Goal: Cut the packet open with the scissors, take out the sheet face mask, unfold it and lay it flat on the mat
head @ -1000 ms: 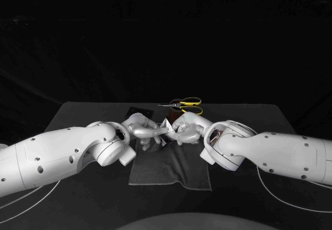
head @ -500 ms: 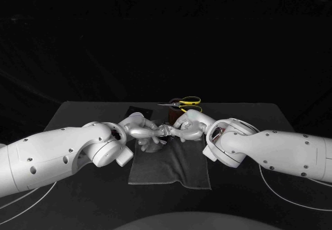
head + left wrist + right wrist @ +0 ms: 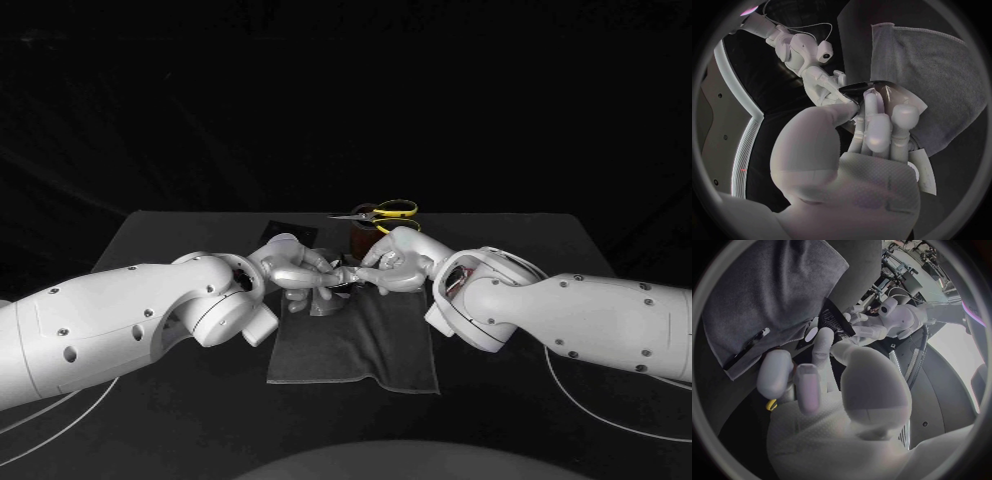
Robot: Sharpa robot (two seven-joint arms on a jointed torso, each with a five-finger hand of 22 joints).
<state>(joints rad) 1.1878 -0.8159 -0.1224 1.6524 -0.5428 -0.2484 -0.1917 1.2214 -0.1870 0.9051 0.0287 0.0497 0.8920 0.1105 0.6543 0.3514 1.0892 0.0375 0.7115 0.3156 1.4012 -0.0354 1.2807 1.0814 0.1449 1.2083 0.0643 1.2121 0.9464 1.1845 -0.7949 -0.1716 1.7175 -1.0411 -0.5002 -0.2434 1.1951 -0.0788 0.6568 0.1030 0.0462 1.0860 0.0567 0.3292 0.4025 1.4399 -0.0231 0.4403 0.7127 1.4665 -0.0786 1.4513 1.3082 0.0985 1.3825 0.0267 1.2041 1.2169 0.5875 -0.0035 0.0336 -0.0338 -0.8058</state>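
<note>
Both hands meet above the far end of the grey mat (image 3: 353, 345). My left hand (image 3: 299, 272) and my right hand (image 3: 392, 265) pinch the same dark packet from opposite sides. In the left wrist view the packet (image 3: 891, 96) sits between the thumb and the fingers, with a pale lower part hanging past the palm. The right wrist view shows the packet's (image 3: 836, 324) printed face beyond my right hand's fingertips (image 3: 822, 335), with the left hand (image 3: 864, 329) on its far edge. Yellow-handled scissors (image 3: 382, 212) lie across the top of a dark brown cup behind the hands.
A flat black piece (image 3: 281, 228) lies on the table beyond the mat's far left corner. A thin dark strip (image 3: 747, 348) lies by the mat's (image 3: 761, 285) edge. Bare table (image 3: 577, 250) stretches on both sides of the mat.
The two hands have moved slightly apart over the mat's far end. The pale bit seen between them a second ago is now mostly covered by fingers.
</note>
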